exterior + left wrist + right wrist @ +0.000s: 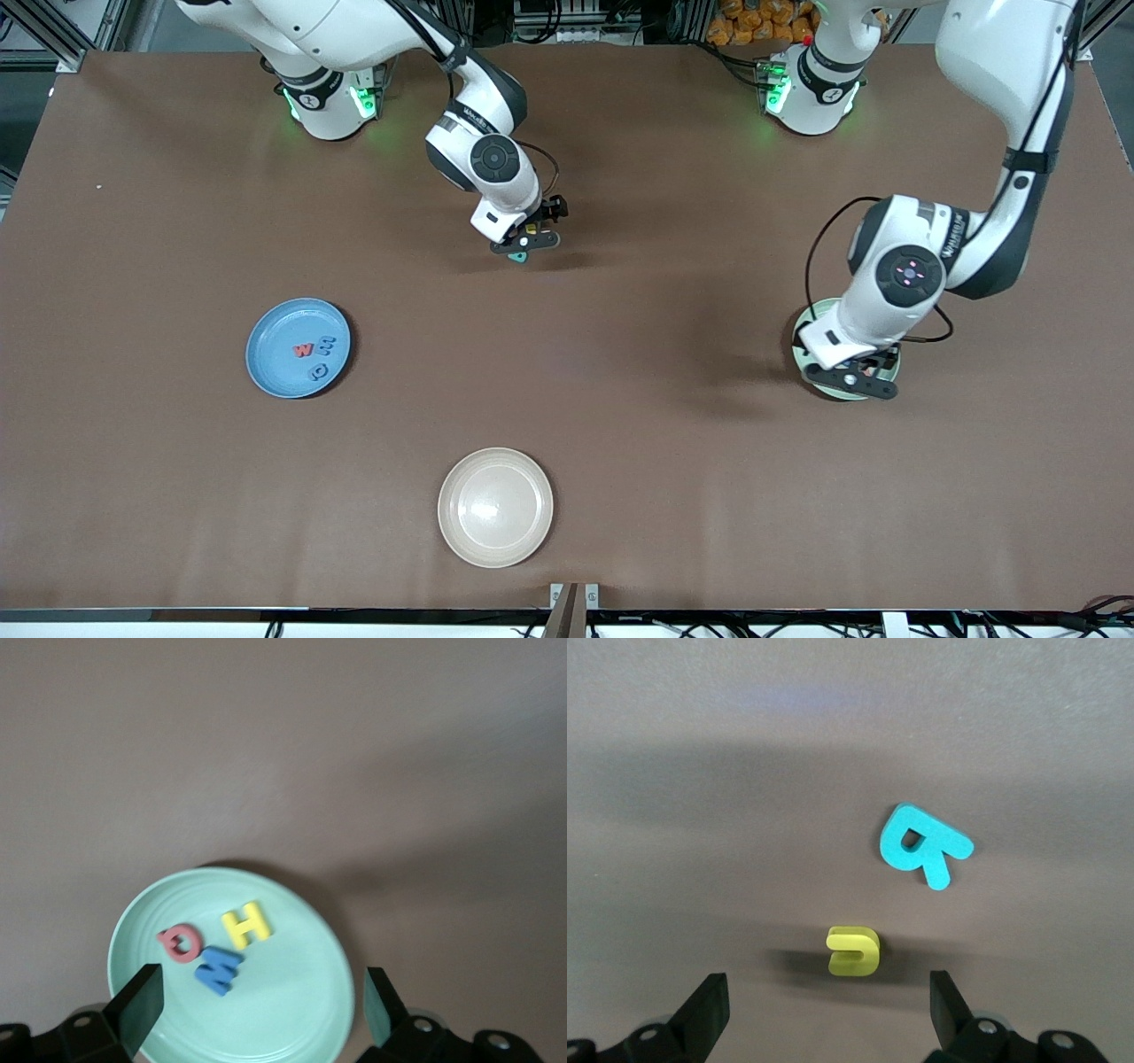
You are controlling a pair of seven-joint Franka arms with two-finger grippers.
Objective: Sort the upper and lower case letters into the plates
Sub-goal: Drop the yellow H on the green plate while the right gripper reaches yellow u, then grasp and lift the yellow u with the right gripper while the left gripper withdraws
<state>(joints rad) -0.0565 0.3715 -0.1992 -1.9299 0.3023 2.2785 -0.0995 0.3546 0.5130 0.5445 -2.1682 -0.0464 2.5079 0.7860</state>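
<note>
Brown tabletop carries my sorting nearly done: the mint green plate [230,974] at my left arm's end holds three capitals, the sky blue plate [298,347] at my right arm's end three small letters. I judge two remain, a teal R [923,845] and a yellow letter [854,950] on the bare table. My right gripper [824,1010] hangs over them, fingers wide and empty; my left gripper [257,1005] hangs empty and spread over the mint plate.
</note>
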